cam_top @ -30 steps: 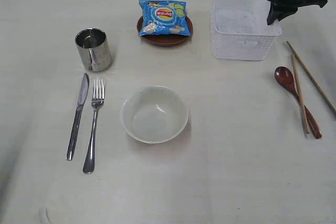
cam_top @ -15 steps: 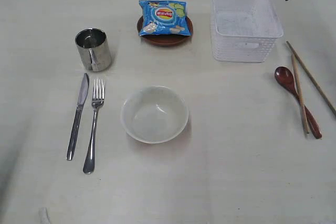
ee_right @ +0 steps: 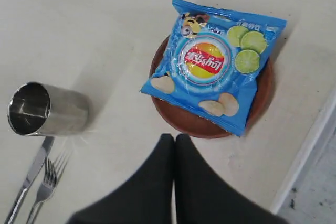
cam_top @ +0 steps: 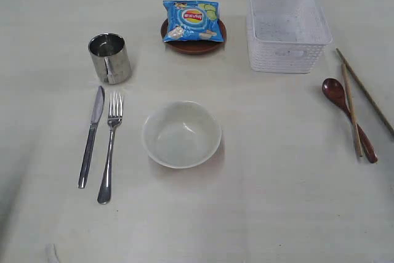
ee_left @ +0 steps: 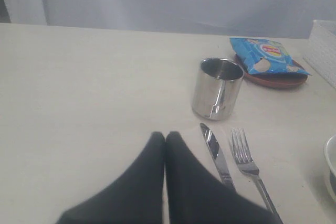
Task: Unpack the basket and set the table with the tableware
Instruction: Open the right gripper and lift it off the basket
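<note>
Fingers [ee_left: 142,177] of the left gripper [ee_left: 165,136] are pressed together and hold nothing. It hangs well above the table [cam_top: 277,201]. Just past its tip lie the knife [ee_left: 216,153] and the fork [ee_left: 247,161], side by side, and the shiny mug [ee_left: 216,88] stands upright behind them.

The right gripper [ee_right: 174,139] is squeezed tight too, with nothing in it. It hangs over the table next to the brown plate [ee_right: 194,125], and the blue chip bag [ee_right: 212,64] lies on that plate.

The bowl [cam_top: 181,133] sits in the middle, right of the fork. The white basket [cam_top: 283,58] stands at the back, right of the plate and apart from it. Near the right edge lie the spoon [cam_top: 334,92] and the chopsticks [cam_top: 367,95]. One chopstick lies across the spoon's handle.
</note>
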